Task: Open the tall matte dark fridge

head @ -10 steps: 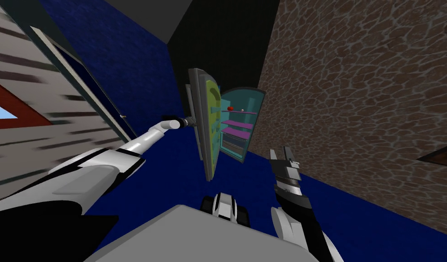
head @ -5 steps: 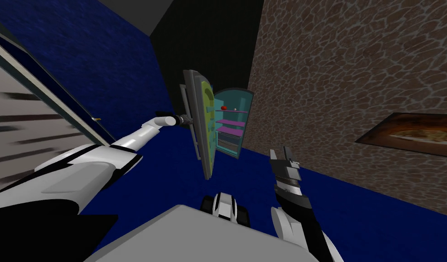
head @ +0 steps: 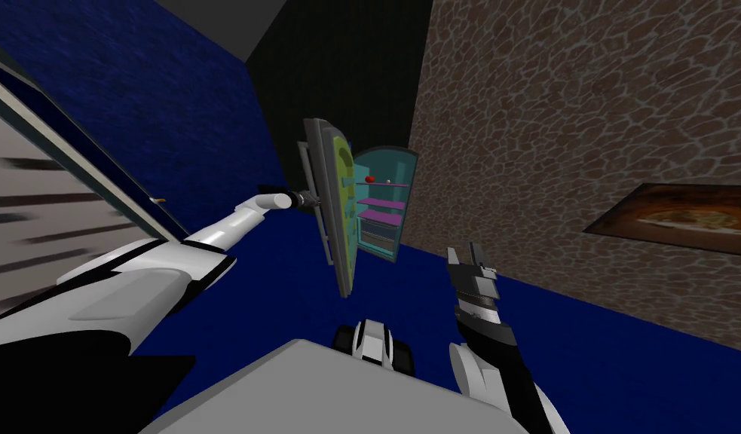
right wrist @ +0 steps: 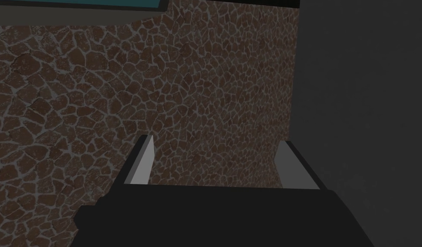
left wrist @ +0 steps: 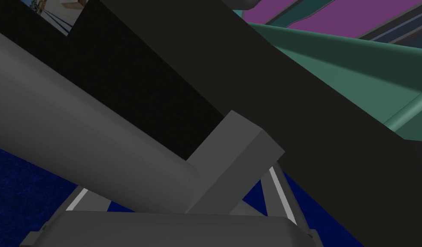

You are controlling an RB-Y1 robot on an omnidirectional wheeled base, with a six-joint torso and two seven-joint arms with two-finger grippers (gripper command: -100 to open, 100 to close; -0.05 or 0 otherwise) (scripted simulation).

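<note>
**Head view.** The fridge (head: 397, 167) stands on the blue floor (head: 286, 301) in the far corner, where a dark wall meets the stone-patterned wall (head: 572, 136). Its door (head: 344, 226) is swung wide open toward my left and is seen almost edge-on. The door's yellow-green lining faces the teal inside of the cabinet. Purple shelves (head: 382, 204) cross that inside, and a small red thing (head: 370, 179) and a small white thing (head: 389, 181) sit on the top one. My left arm is stretched out straight. The left gripper (head: 308, 200) is at the grey handle (head: 321, 235) on the door's outer face, about halfway along its length. The right gripper (head: 466, 256) is held up nearer to me, well apart from the fridge. A framed picture (head: 685, 218) hangs on the stone-patterned wall.

**Left wrist view.** The handle's thick grey bar runs aslant, close over the gripper's body. It ends at a grey bracket (left wrist: 235, 163) fixed to the dark door face. The bar covers the grip, so I cannot tell whether the jaws are closed on it. Past the door's edge lie the teal cabinet and a purple shelf.

**Right wrist view.** The jaws stand wide apart, the fingers (right wrist: 141, 165) holding nothing.
</note>
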